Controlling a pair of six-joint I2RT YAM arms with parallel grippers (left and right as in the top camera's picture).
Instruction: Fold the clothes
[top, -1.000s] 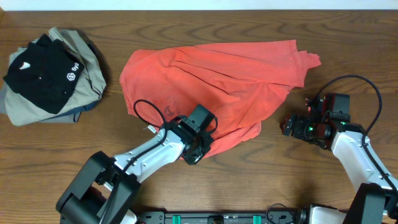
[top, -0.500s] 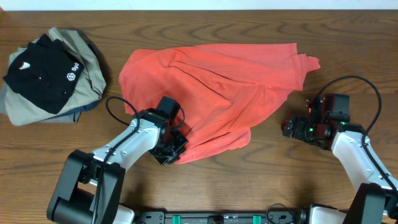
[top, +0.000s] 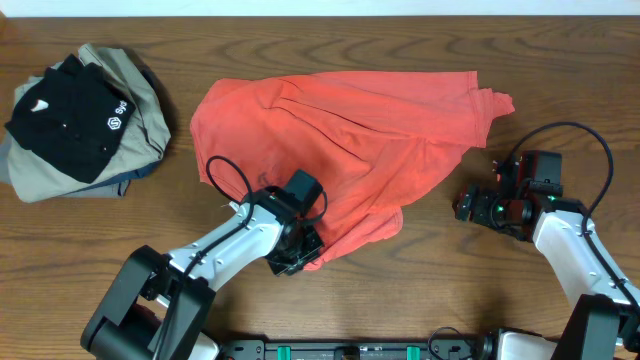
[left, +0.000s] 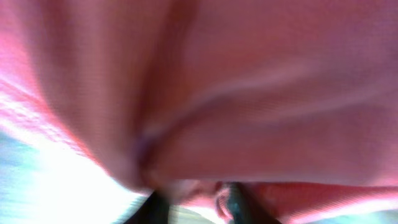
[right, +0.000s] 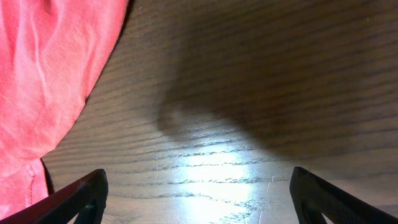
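Note:
The clothes, a coral-red T-shirt (top: 340, 130), lie crumpled across the middle of the table. My left gripper (top: 302, 256) sits at the shirt's near hem, its fingers closing on a fold of the red cloth. In the left wrist view the blurred shirt (left: 217, 81) fills the frame, and cloth is bunched between the two dark fingertips of the left gripper (left: 196, 205). My right gripper (top: 466, 205) rests open over bare wood to the right of the shirt. The right wrist view shows that gripper (right: 199, 205) with nothing between its fingers and the shirt's edge (right: 43, 74) at the left.
A black garment with white logos (top: 65, 115) lies on a khaki-grey garment (top: 135, 100) at the table's back left corner. Bare wood (top: 560, 70) surrounds the shirt. The right arm's cable (top: 590, 140) loops above the table at the right.
My left gripper swung left, dragging the shirt's near hem with it, then came back right onto the hem. The right arm has not moved.

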